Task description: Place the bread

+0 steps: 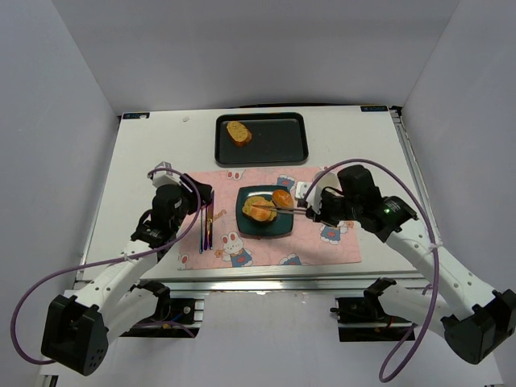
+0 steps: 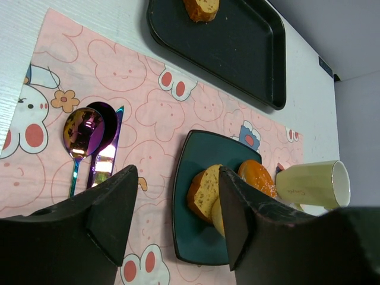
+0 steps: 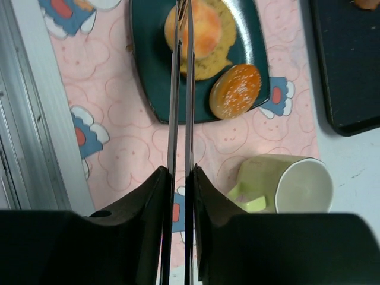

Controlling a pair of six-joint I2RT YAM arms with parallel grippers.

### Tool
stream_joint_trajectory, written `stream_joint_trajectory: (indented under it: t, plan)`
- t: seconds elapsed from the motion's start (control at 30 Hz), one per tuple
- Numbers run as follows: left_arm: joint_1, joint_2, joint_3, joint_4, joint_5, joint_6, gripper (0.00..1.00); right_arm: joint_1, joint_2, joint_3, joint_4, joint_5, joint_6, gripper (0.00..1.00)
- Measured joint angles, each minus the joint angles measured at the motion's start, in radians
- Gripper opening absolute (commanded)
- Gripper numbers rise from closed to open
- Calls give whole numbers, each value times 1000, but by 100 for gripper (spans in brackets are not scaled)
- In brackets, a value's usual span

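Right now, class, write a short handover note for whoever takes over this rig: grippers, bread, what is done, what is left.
Left gripper: open, empty, over the placemat.
Right gripper: shut on the tongs, tips over the slice on the teal plate; unclear whether they grip it.
Done: slice and round roll lie on the plate.
Left: one bread piece on the black tray.

The right gripper (image 1: 313, 211) holds tongs (image 1: 282, 210) over bread (image 1: 258, 212) on the plate (image 1: 270, 228); another piece (image 1: 239, 132) lies near the tray's (image 1: 280, 142) left edge.
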Motion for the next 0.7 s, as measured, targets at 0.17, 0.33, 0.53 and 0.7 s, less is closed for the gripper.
stream_joint_trajectory:
  t: [0.17, 0.33, 0.53, 0.7]
  plan:
    - [1, 13, 0, 23, 25, -5, 5, -43, -6, 21, 60, 19, 115, 0]
    - [1, 50, 0, 67, 102, 1, 0, -317, 65, 49, 151, 54, 324, 0]
    - [-2, 117, 2, 122, 226, 10, 36, -735, 237, 56, 265, 89, 563, 0]
    - [-28, 166, 17, 125, 270, 20, 58, -800, 361, -68, 420, 146, 607, 0]
